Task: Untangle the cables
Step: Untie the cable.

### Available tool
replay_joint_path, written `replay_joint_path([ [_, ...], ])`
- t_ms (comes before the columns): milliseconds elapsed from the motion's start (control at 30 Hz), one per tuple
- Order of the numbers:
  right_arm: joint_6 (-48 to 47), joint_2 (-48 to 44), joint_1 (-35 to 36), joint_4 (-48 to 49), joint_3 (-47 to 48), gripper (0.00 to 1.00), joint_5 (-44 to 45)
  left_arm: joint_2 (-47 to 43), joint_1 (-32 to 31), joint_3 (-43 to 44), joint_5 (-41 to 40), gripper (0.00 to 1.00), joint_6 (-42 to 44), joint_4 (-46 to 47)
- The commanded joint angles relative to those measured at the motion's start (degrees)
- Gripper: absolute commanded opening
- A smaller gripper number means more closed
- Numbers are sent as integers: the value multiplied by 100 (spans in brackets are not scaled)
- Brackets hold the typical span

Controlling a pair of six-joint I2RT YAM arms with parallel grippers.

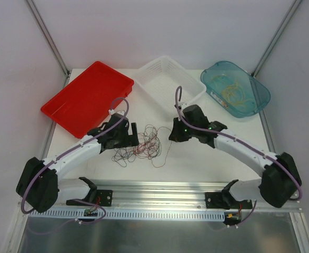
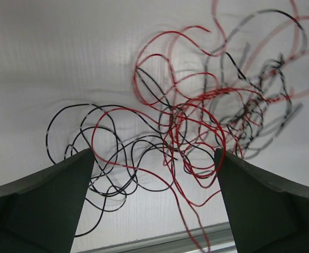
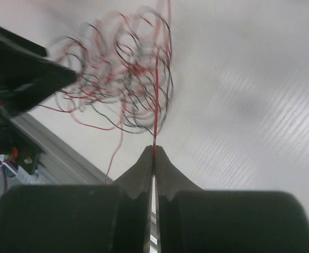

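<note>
Closest to me is the aluminium rail (image 1: 159, 185) along the near edge, where both arms are bolted. At the far left, towards the back, sits a red tray (image 1: 86, 97). In front of it the left gripper (image 2: 153, 155) hangs over the left side of the tangle, jaws spread as wide as they go and holding nothing.

The cables (image 1: 141, 146), red and black, lie in a loose knotted heap on the white table (image 1: 207, 158) between the two grippers. To their right, the right gripper (image 3: 154, 150) is pinched fully together on one red strand (image 3: 156, 95), which curves slackly from its tips into the heap. Behind stand a white basket (image 1: 165, 84) and, far right, a blue tub (image 1: 259, 89) with a yellow-orange coil (image 1: 233, 95) in it.

These wires look featherweight, limp yet springy. I'd guess tugging one drags the whole heap unless the other side is pinned. They look thin enough to slip from the pads, so pinch firmly. An outer black loop (image 2: 49, 137) at the left edge seems the sensible place to hold.
</note>
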Motion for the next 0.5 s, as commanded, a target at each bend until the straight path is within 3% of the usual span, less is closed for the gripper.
replay_joint_path([
  [0, -664, -1030, 16, -1214, 831, 1, 285, 375, -34, 240, -369, 99, -460, 87],
  [200, -1596, -1883, 16, -2963, 2141, 1, 821, 1096, -34, 478, -141, 92, -663, 87],
  [333, -1825, -2051, 16, -3344, 2704, 1, 901, 1246, -52, 574, 88, 89, -769, 96],
  [467, -1851, -2069, 7, -3370, 2705, 1, 682, 825, -113, 601, 360, 90, -821, 104],
])
